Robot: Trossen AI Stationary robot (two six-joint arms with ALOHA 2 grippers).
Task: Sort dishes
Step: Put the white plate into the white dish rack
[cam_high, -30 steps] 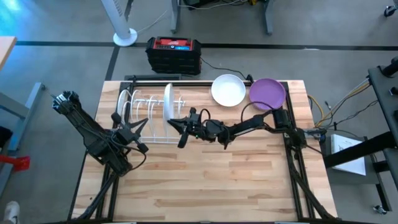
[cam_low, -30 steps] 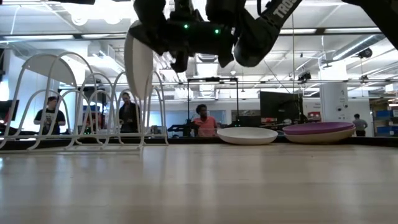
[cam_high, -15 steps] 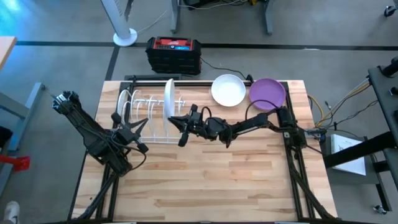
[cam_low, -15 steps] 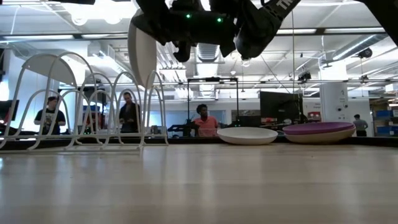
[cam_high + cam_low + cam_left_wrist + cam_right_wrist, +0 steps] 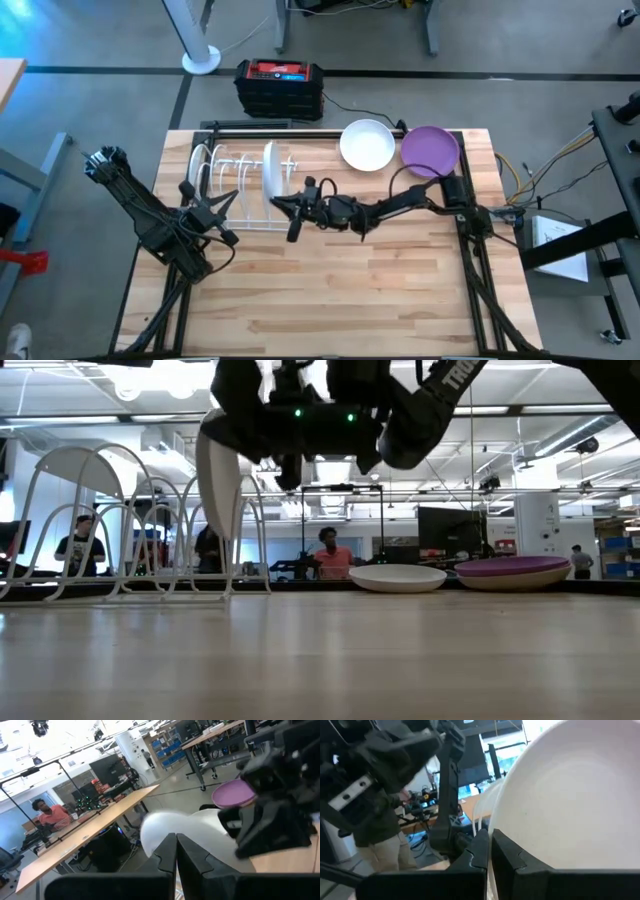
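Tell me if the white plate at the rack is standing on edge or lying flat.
On edge. The white plate hangs upright among the rack hoops, held by the right claw.

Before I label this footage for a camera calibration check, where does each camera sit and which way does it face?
High view: above the table, looking straight down; both arms, rack, white bowl, purple dish.
Low view: at table-top height, looking across; right gripper holds the white plate on edge.
Left wrist view: past its own shut fingers toward the plate.
Right wrist view: its fingers pinch the plate's rim.
All four views share that plate.
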